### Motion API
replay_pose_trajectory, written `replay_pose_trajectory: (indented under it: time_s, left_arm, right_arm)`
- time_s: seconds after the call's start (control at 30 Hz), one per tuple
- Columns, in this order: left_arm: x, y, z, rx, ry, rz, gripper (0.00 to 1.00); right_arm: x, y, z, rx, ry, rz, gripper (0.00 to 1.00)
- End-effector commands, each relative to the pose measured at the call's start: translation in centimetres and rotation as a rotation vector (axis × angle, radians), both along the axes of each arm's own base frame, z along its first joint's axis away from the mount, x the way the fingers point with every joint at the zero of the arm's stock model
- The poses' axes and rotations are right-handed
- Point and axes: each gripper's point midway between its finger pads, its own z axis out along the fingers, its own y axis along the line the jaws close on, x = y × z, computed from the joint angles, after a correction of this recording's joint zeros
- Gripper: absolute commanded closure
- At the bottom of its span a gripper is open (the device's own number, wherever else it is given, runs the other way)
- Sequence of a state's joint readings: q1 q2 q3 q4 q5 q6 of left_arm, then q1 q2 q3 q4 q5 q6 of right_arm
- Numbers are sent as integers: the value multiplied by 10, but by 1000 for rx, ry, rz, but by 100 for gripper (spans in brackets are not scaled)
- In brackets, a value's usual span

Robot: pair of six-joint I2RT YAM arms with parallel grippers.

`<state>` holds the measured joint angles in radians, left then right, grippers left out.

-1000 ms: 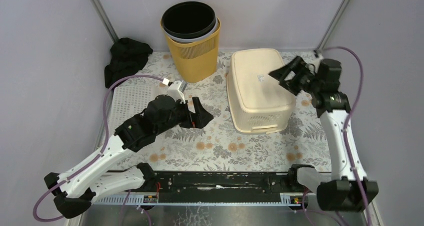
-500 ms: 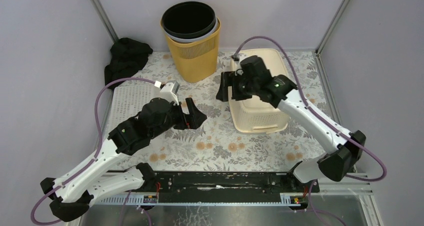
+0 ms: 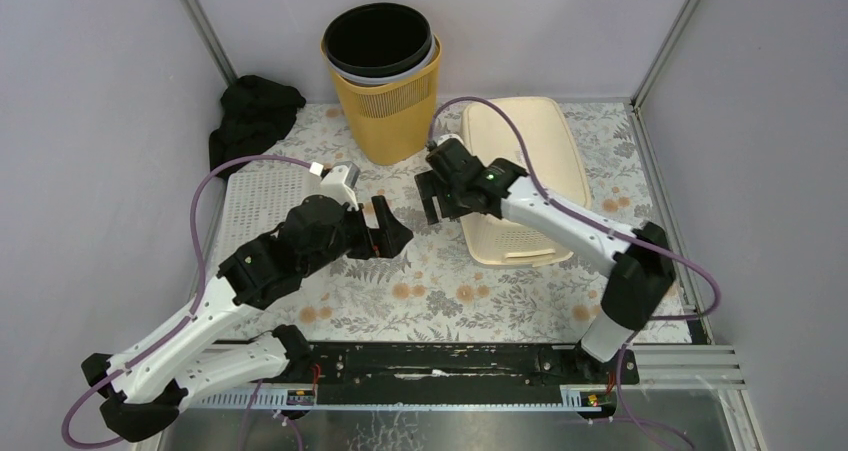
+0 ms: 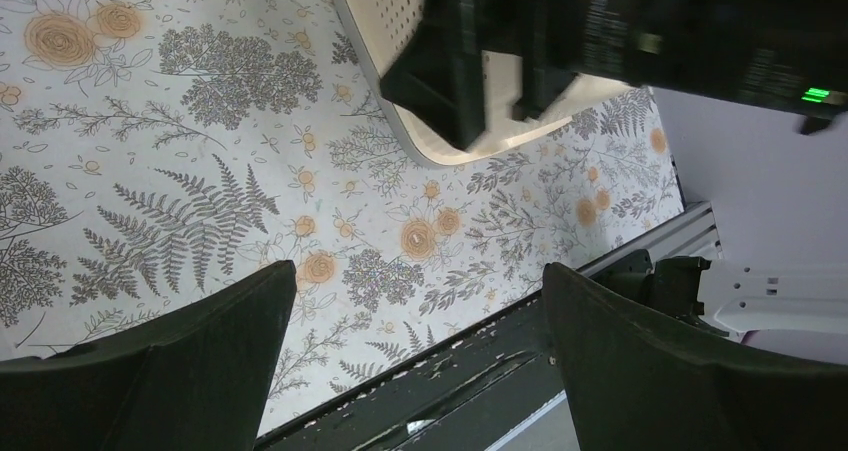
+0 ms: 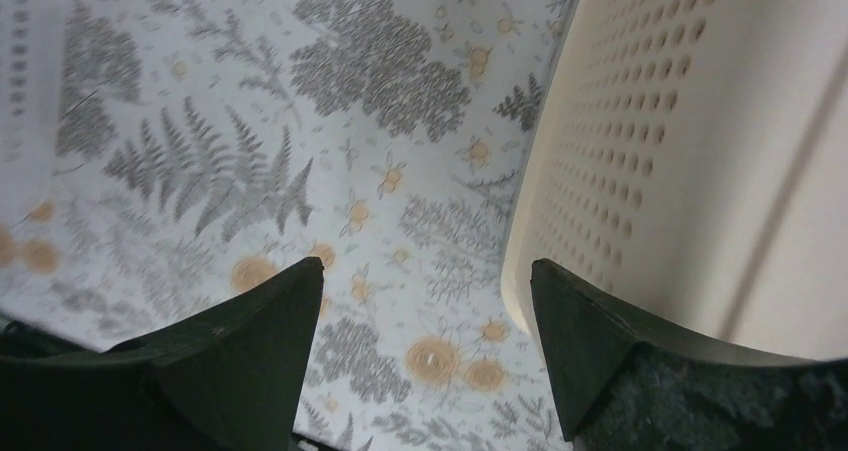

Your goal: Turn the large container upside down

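the right jaws are standing wide apart and gripping nothing, low over the floral surface [image 3: 440, 281]. the cream perforated basket [image 3: 525, 161] is lying bottom-up on this surface, just beside them, and its holed wall and rim are coming up to the right-hand finger. only bare surface is showing between the two fingers. the left jaws are also standing fully apart and empty, hovering over the surface. the basket is lying ahead of them, well apart, partly behind the right jaws.

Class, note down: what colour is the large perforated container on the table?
The large container is cream, clearest in the top external view.
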<state>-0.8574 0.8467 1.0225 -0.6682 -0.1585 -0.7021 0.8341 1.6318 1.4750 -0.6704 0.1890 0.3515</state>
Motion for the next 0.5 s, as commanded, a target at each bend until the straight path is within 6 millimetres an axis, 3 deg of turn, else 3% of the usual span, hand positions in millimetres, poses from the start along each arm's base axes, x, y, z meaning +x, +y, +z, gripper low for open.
replay_pose_trajectory:
  time_s: [0.0,0.23,0.47]
  left_arm:
    - [2,3,11,-14,-16,20,0]
    - [-1,10,7,-12,-11,40,0]
    - [-3,11,4,-13,-6,42,0]
  right_arm:
    - [45,11,-3,-72,-123,-73,17]
    - [71,13,-50,-154,-75,-128,16]
    - [101,-32,-63,-127,-34,-241,16]
